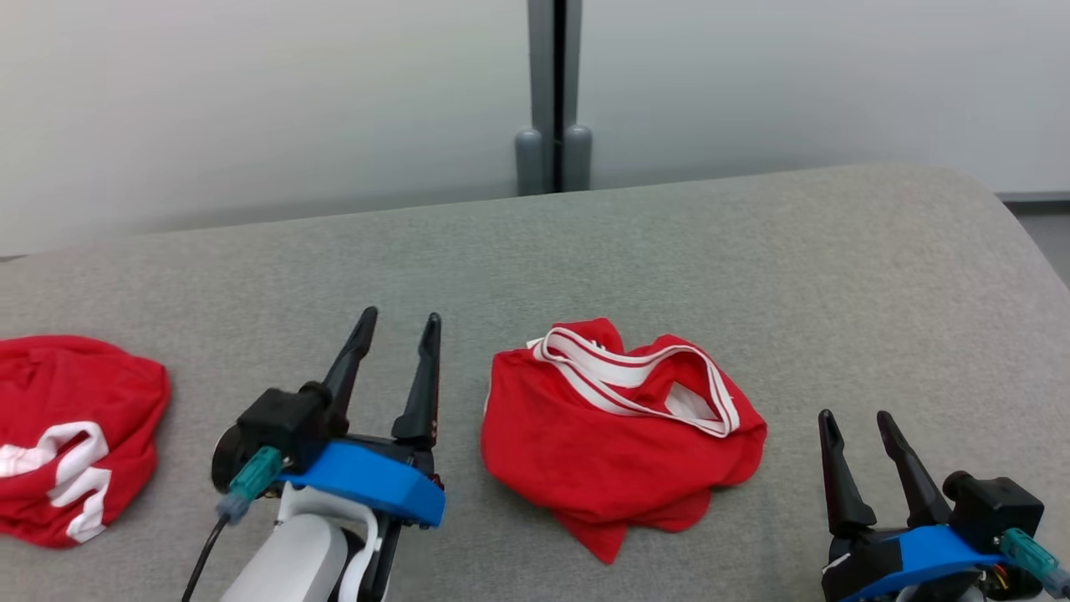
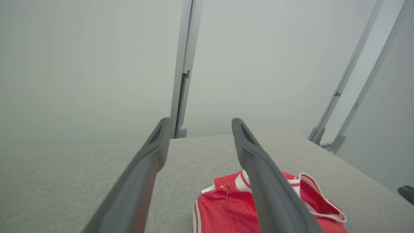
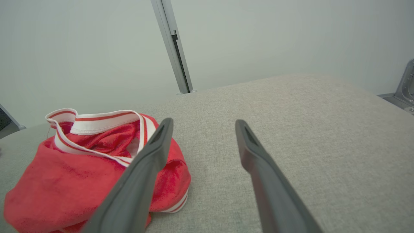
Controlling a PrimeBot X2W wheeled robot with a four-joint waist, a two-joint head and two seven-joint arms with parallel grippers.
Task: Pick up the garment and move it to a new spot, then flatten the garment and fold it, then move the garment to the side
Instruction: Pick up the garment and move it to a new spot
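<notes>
The left gripper [image 1: 400, 316] has its 2 dark fingers spread, with nothing between them but grey cloth surface. The fingers point toward the far side of the table, and the tips are just left of the garment without touching it. In the left wrist view the garment passes behind the right-hand finger, low in the picture. A blue bracket [image 1: 372, 481] and a teal plug [image 1: 255, 472] with a black cable sit at this gripper's wrist.

The right gripper [image 1: 855, 415] is likewise spread and empty. It is at the near right, its fingers pointing to the far side, a little right of the garment and apart from it.

The garment [image 1: 619, 435] lies between the 2 grippers, toward the near edge of the table [image 1: 752, 251]. It is a crumpled red heap, not flattened and not folded. Its white waistband [image 1: 635, 376], which carries red stripes, lies open in a loop on top, on the far side of the heap. From the right wrist view the band stands up a little from the red cloth below it.

Well to the left, apart from the left gripper, is a second red garment [image 1: 75, 435] with white markings, bunched up and cut off by the edge of the head view.

The table is covered in plain grey fabric, with a rounded far right corner. Beyond it are pale wall panels joined by a grey post [image 1: 552, 100].
</notes>
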